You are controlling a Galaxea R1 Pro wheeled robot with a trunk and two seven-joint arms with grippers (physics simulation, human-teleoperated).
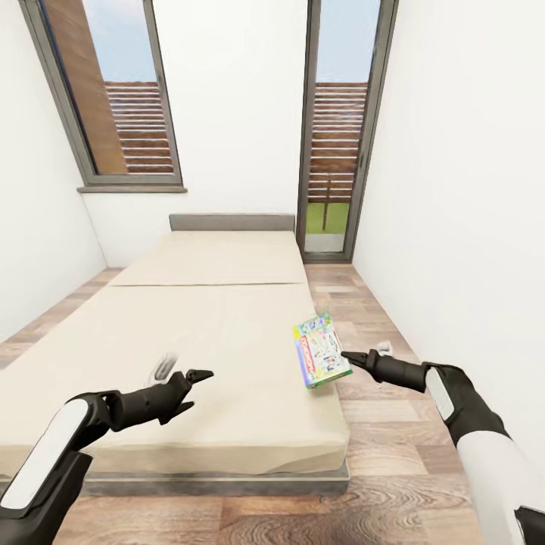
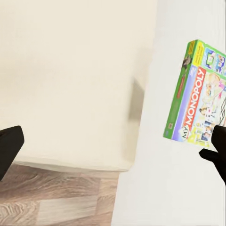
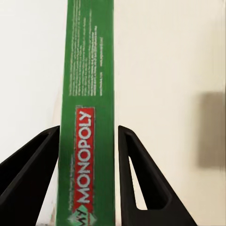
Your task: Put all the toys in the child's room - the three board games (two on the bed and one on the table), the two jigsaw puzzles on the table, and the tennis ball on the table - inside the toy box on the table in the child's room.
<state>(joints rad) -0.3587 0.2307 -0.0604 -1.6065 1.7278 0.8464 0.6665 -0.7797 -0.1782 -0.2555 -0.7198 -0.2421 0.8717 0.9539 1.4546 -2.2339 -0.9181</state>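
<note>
- Gripping a board game (image 1: 322,350) by its thin green edge, the right claw (image 1: 353,357) holds it in the air past the bed's right edge, just above the mattress corner & the wood floor (image 1: 393,424). In the right wrist view the two black fingers (image 3: 141,179) sit either side of the green "MY MONOPOLY" spine (image 3: 87,141); contact looks snug, but only the edge nearest the claw is clamped.
- Box is tilted, printed face turned toward the robot; the left wrist view shows it (image 2: 197,94) hanging against the white wall w/ the right claw's tip at its lower corner.
- Left claw (image 1: 198,375) hovers over the beige bed (image 1: 212,318), carrying nothing; its fingers seem close together in the head view, yet the wrist view shows the tips well apart, so can't tell how far open it is.
- Bench & toy box aren't seen here, so this game has yet to be carried over and dropped in.
- Risks, judged: the grip is near one end, so the box's weight could swing or slip it during the drive; a fast turn in this narrow gap by the wall (image 1: 454,189) could knock it loose onto the floor.
</note>
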